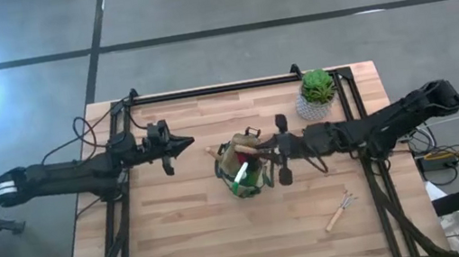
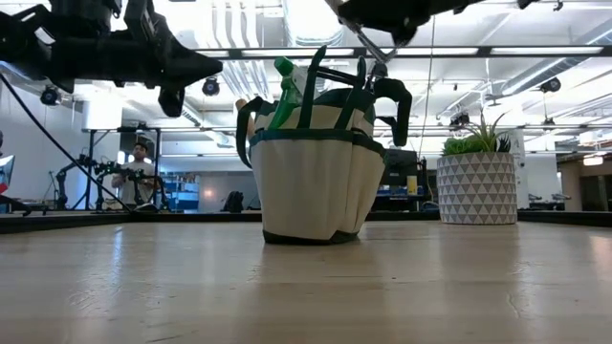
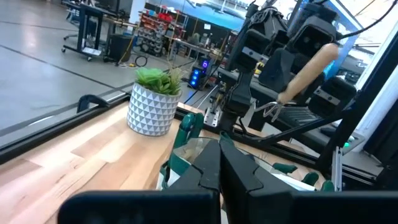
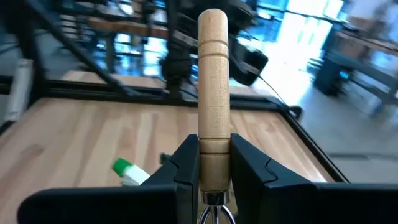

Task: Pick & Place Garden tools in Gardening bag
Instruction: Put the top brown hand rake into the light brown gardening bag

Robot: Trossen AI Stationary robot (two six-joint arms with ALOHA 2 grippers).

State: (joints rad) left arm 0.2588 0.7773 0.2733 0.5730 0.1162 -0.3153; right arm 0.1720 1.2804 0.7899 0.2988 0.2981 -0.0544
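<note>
1. The gardening bag (image 1: 244,174) stands mid-counter, already holding the green spray bottle (image 2: 287,78) and other tools
2. The right gripper (image 4: 214,163) hovers over the bag, jaws pinching a wooden-handled tool (image 4: 212,81)
3. One wooden-handled fork (image 1: 340,211) is left lying on the counter (image 1: 183,245), well apart
4. The left gripper (image 1: 184,142) waits beside the bag, jaws pressed together

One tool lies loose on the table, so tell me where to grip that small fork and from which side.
The fork is likely best taken by its wooden handle, mid-length, from straight above, closing across it. It lies flat and diagonal on the bare table, thin metal tines at the far end, nothing crowding it.
</note>
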